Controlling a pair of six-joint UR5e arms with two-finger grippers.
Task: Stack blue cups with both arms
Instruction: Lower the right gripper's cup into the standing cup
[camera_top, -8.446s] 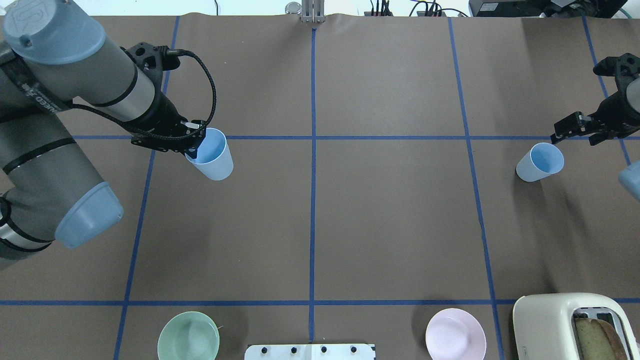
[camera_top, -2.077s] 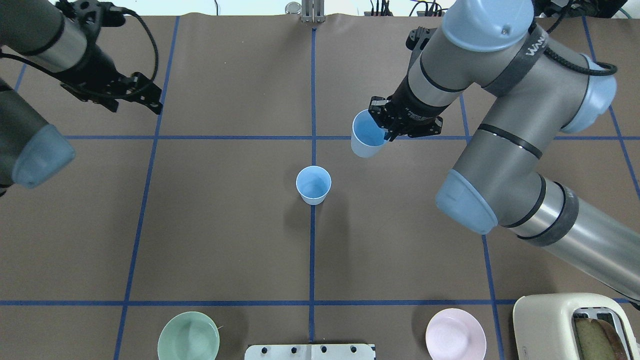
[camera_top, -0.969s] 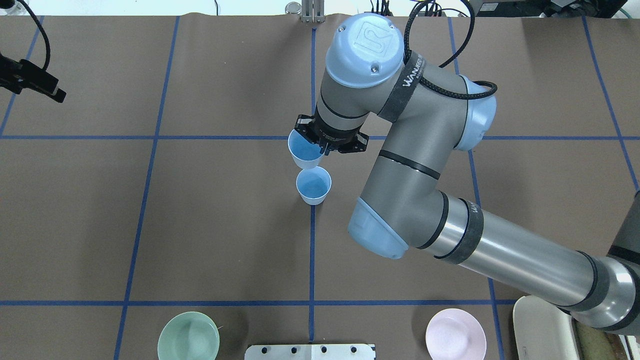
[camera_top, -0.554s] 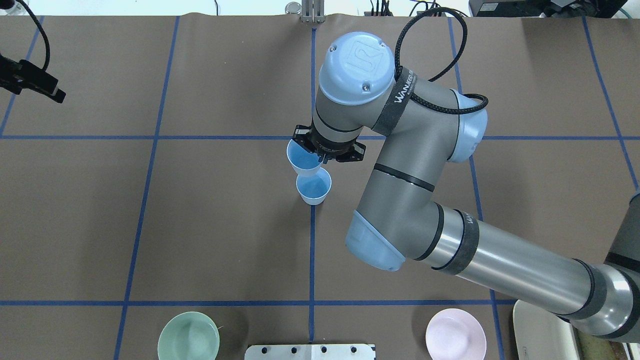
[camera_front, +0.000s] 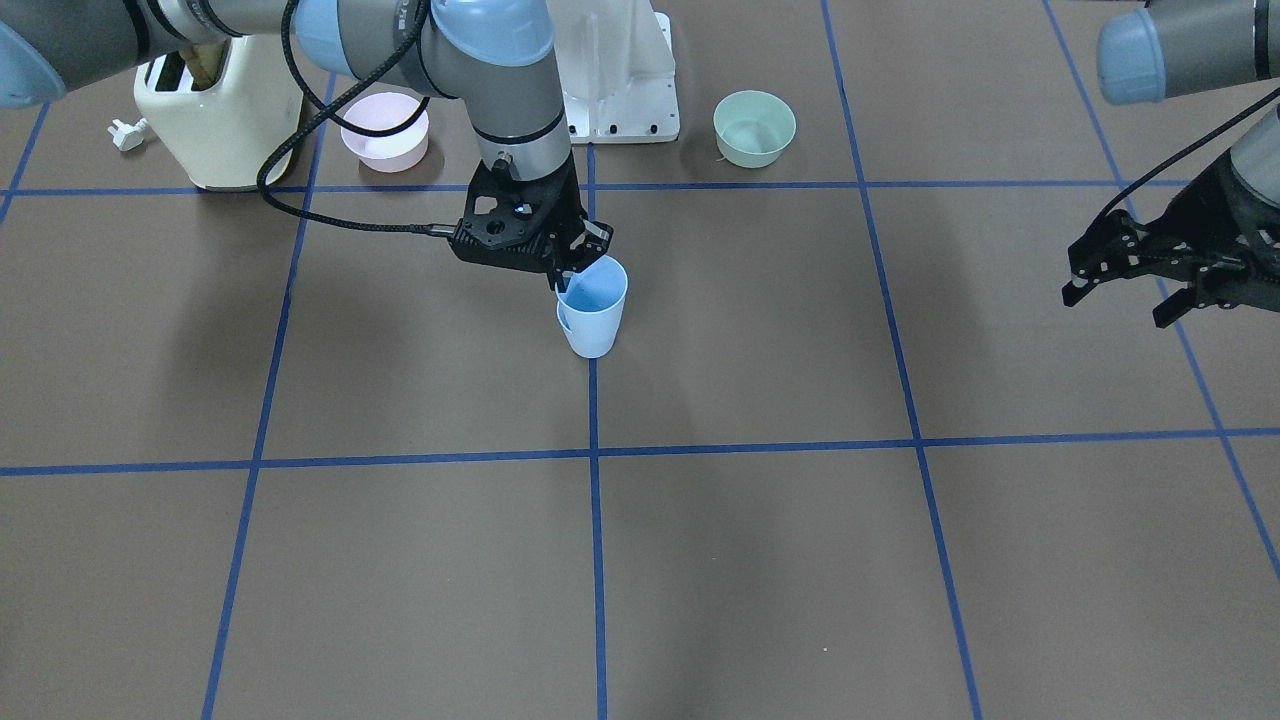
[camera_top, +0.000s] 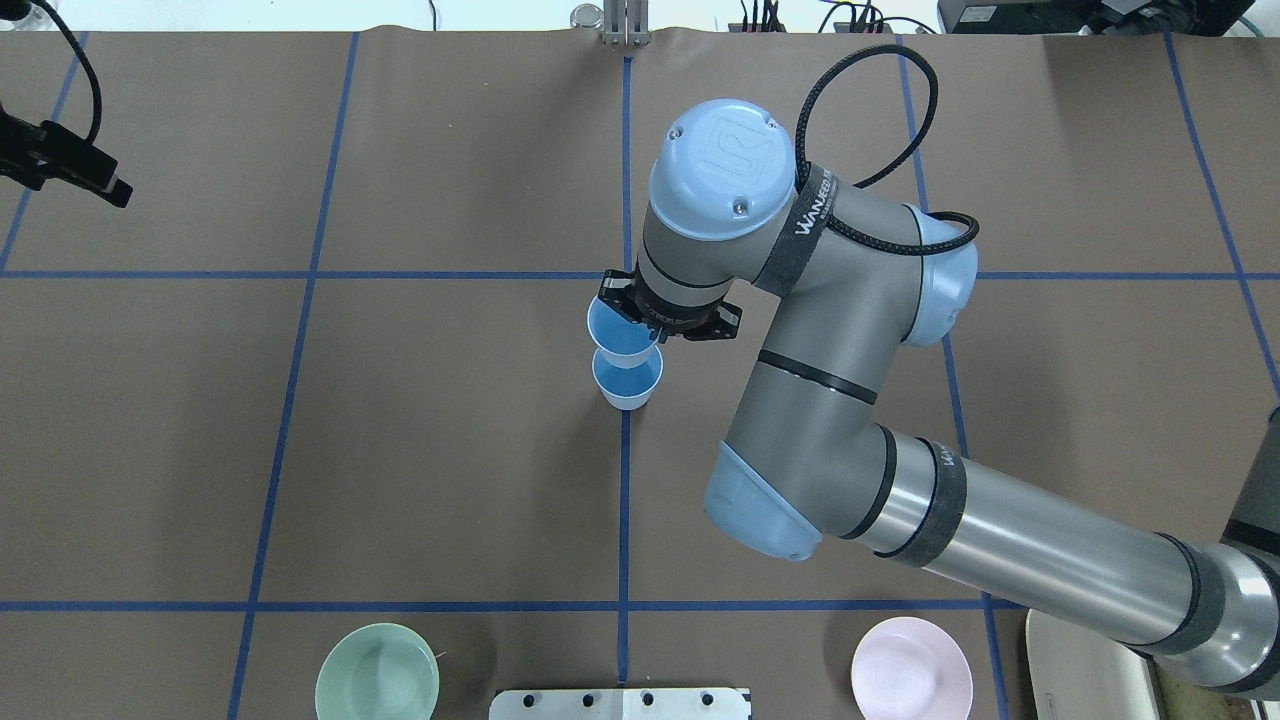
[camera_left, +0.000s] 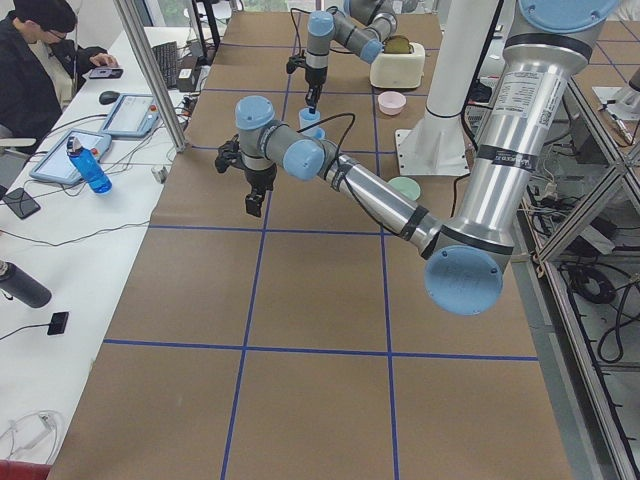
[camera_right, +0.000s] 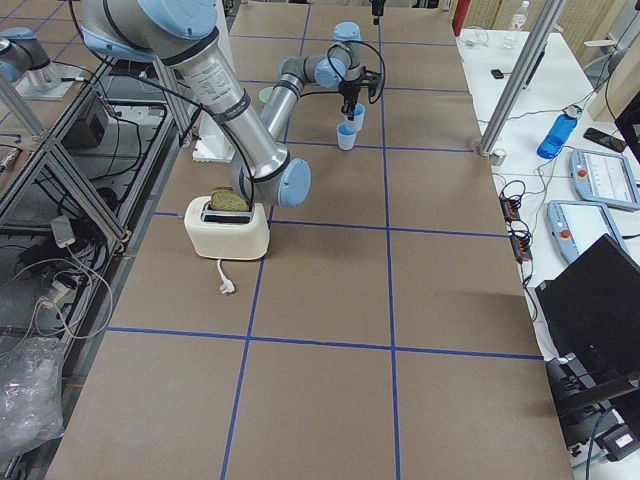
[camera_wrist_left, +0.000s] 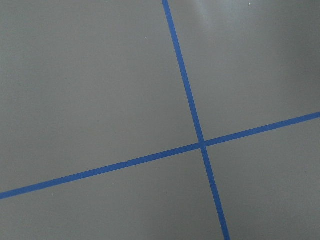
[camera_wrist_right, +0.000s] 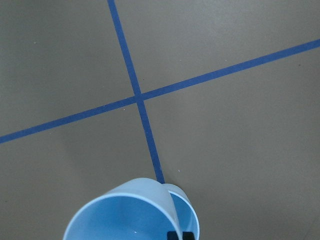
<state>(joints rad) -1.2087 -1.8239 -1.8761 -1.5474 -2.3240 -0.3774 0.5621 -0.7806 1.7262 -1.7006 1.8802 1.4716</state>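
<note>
My right gripper (camera_front: 572, 272) is shut on the rim of one blue cup (camera_front: 597, 292) and holds it slightly tilted right over the second blue cup (camera_top: 628, 380), which stands upright on the centre tape line. In the overhead view the held cup (camera_top: 618, 330) overlaps the standing one's rim. How far its base is inside I cannot tell. The right wrist view shows the held cup (camera_wrist_right: 125, 215) with the standing cup's rim (camera_wrist_right: 186, 207) just behind it. My left gripper (camera_front: 1115, 305) is open and empty, far off at the table's left side (camera_top: 90, 182).
A green bowl (camera_top: 377, 672) and a pink bowl (camera_top: 910, 668) sit near the robot's edge on either side of the white base (camera_front: 615, 80). A cream toaster (camera_front: 215, 110) stands beyond the pink bowl. Blue tape lines grid the brown table.
My right gripper carried its cup from the right to the centre and lowered it towards the standing cup. My left arm set that cup down earlier, withdrew left and now stays still.
</note>
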